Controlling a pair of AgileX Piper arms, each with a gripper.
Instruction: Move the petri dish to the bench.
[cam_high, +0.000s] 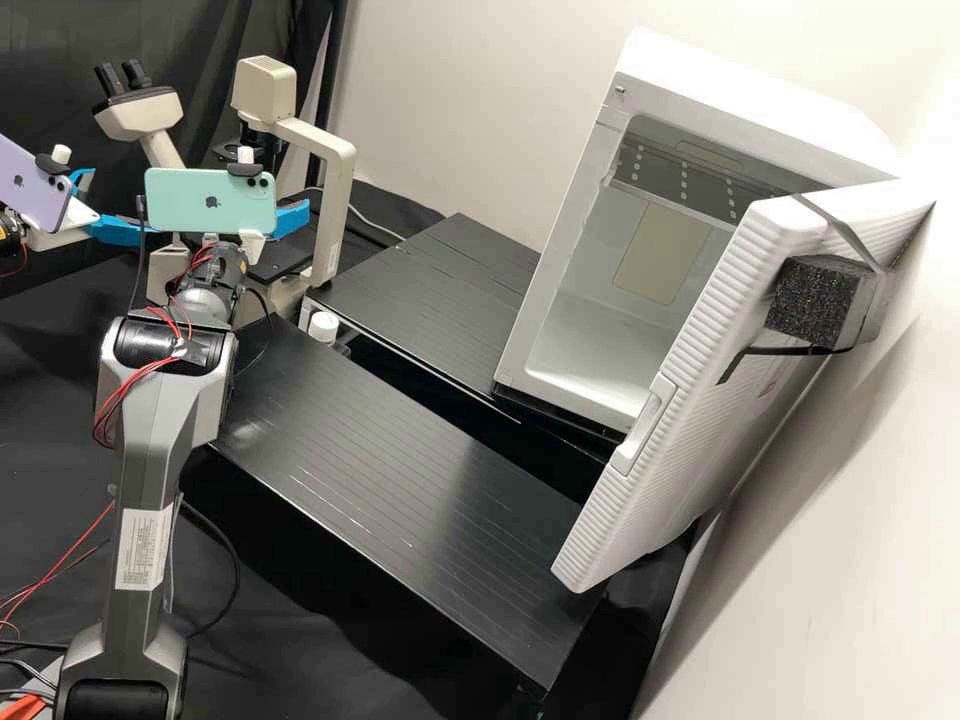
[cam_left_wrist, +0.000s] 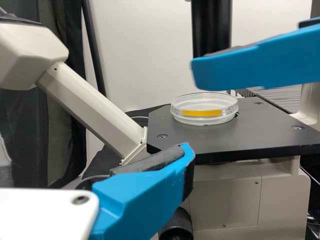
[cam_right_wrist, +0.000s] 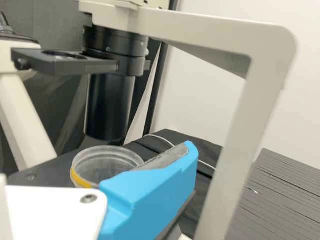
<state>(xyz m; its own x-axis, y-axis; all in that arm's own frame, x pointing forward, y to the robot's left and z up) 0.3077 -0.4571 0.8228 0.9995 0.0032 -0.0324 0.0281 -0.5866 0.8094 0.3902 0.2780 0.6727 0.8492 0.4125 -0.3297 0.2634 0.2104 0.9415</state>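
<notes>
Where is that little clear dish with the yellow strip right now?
In the left wrist view, the petri dish sits on the black stage of the microscope, just beyond the open left end effector.

I count one round clear-plastic petri dish (cam_left_wrist: 204, 120), one cream microscope (cam_high: 338, 185), one white boxy cabinet (cam_high: 680, 95), two black slatted platforms (cam_high: 400, 480), two pastel phones (cam_high: 180, 205).

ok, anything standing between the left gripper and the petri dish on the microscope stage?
Nothing visible. In the left wrist view the left gripper is open, and the petri dish sits on the black stage in plain sight beyond the gap. That approach looks unobstructed from there.
</notes>
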